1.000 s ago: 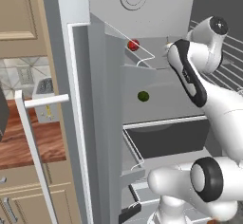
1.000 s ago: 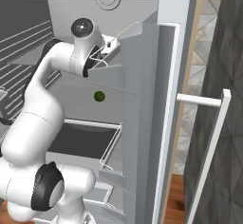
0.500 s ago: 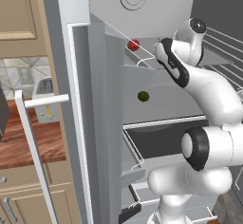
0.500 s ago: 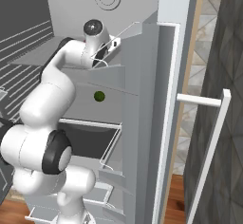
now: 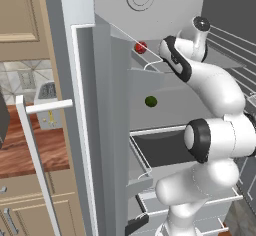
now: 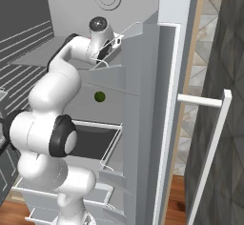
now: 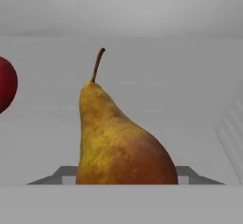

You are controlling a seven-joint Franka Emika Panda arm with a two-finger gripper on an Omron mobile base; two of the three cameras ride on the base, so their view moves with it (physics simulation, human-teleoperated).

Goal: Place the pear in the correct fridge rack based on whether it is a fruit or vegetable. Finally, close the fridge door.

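Inside the open fridge (image 5: 165,95), the pear (image 7: 118,142) stands upright near a red fruit (image 7: 6,83); tool state unclear

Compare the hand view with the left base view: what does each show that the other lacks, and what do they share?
Hand view alone: the pear close up, upright, its stem pointing up. Left base view alone: the small dark-green ball on a lower shelf, the open fridge door with its white handle, and the robot arm reaching to the upper rack. Shared: the small red fruit and the grey fridge interior.
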